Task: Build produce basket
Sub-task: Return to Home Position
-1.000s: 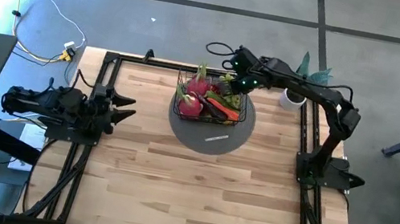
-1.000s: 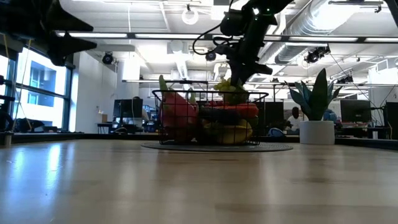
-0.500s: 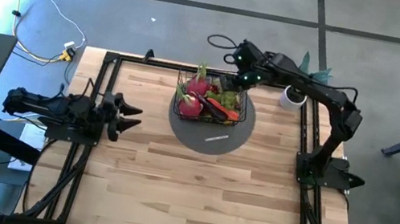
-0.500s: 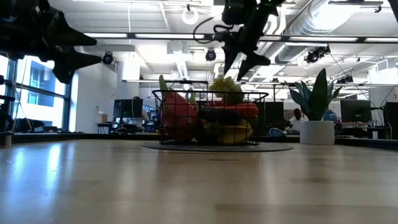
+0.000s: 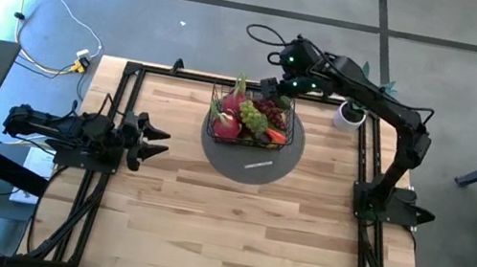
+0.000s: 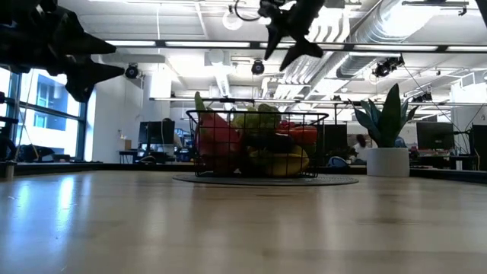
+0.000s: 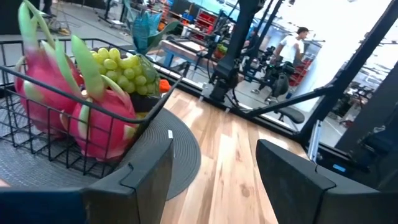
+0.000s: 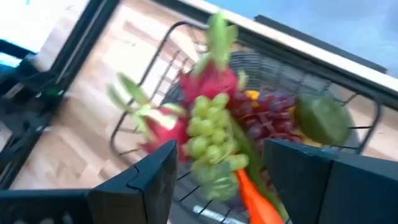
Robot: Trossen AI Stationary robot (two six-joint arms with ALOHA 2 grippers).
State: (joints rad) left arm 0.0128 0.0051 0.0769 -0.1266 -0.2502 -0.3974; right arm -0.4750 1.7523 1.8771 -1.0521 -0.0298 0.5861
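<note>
The black wire basket (image 5: 247, 143) sits on a round grey mat (image 5: 222, 164) close to the middle of the far edge of the bench (image 5: 204, 225), and the produce is piled inside it. Two pink dragon fruits (image 8: 208, 82) fill the side toward the bench's left edge. A bunch of green grapes (image 8: 208, 127) lies on top near the middle of the heap, with red grapes (image 8: 267, 112) just beside it. A carrot (image 8: 254, 193) rests near the basket's near right corner, and a round green fruit (image 8: 320, 121) lies against the wire beyond the red grapes. A yellow piece (image 6: 288, 161) shows low through the mesh in the low view. The right arm (image 5: 388, 110) reaches in from the bench's right edge, and the right jaws hang well above the basket's far rim, spread apart and empty, touching none of the fruit. The left arm (image 5: 64, 129) lies folded at the left edge of the bench, well apart from the basket, with the left jaws raised off the wood, pointing toward the basket, apart and holding nothing. A small white strip (image 5: 257, 165) lies on the mat just outside the basket's near side. A potted plant (image 5: 350, 116) in a white pot stands by the far right corner.
</note>
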